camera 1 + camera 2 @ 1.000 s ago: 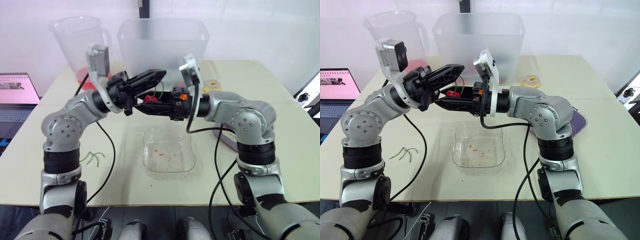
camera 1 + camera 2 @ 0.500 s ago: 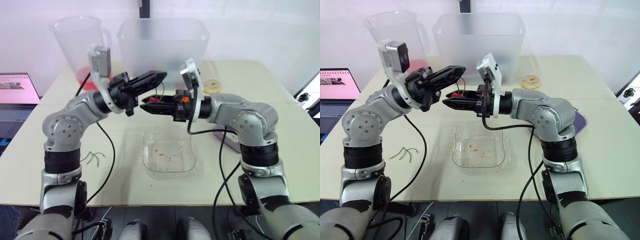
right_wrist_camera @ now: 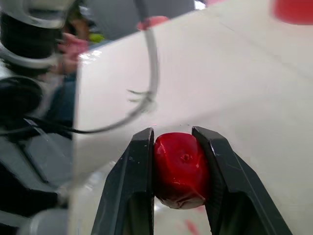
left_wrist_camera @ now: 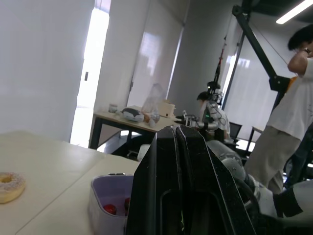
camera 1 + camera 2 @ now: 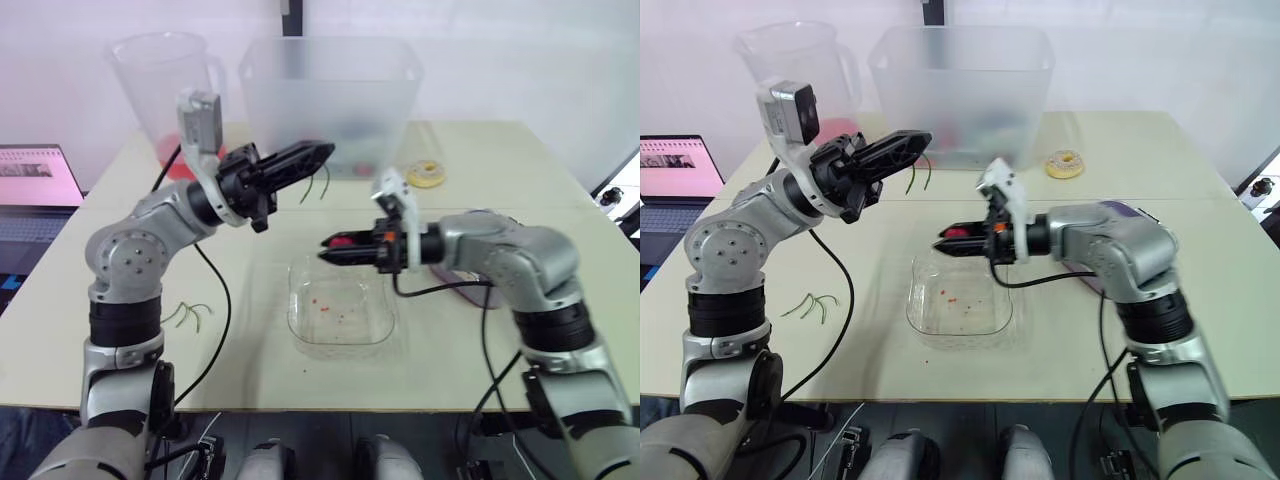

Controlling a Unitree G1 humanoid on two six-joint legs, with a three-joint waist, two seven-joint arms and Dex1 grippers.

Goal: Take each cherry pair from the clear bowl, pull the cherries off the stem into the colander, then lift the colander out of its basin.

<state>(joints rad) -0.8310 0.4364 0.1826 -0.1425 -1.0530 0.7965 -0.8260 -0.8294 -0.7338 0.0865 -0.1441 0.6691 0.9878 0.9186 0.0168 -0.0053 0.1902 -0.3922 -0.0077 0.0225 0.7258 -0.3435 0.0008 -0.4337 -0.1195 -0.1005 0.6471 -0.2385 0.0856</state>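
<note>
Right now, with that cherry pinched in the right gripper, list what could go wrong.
1. The right gripper holds the cherry over the clear bowl, not the purple colander beside that arm; opening here would likely land it in the bowl.
2. The fingers pinch the cherry by its sides; it could slip or bruise in transit.
3. The stem dangling from the left gripper could drop onto the table.

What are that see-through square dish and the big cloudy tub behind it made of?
The square dish looks like clear, glossy plastic, possibly glass: the tabletop shows straight through it. The tub looks like frosted, matte plastic: its milky walls let light through but give no clear view inside.
</note>
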